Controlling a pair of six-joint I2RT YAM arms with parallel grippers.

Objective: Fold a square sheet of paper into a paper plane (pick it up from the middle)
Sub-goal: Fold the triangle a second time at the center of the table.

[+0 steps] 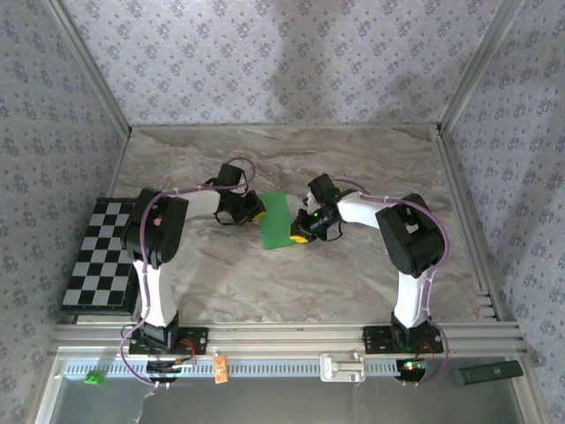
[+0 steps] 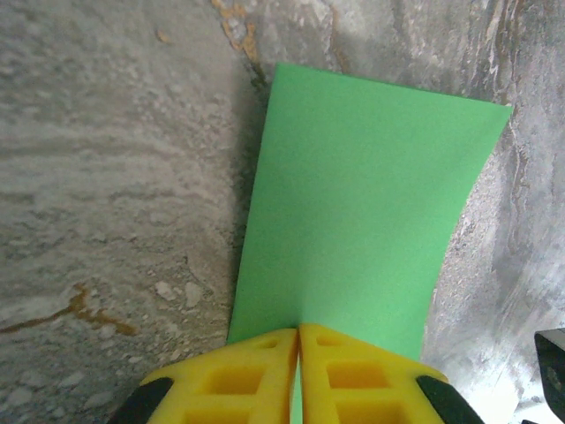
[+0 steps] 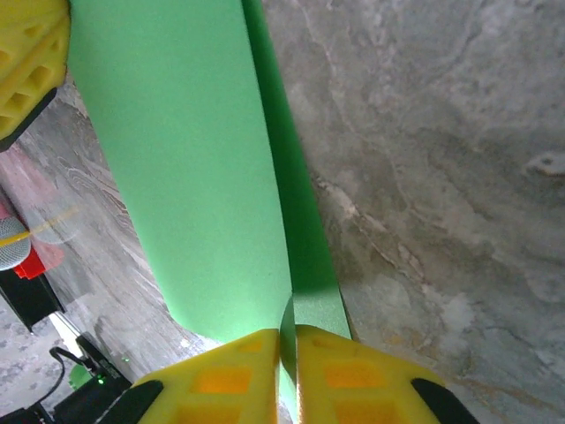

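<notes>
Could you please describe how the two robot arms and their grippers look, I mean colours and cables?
Both the left arm and the right arm have white lower links, black upper housings and a thin lilac cable looping alongside. The left gripper and right gripper have yellow fingers with hollow cells and black outer corners.

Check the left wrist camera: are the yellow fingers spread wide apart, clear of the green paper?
No, the left fingers are pressed together, pinching the near edge of the green paper.

Table (image 1: 291, 146) lies bare beyond the green sheet (image 1: 276, 219); checkered board (image 1: 101, 256) occupies its left edge
</notes>
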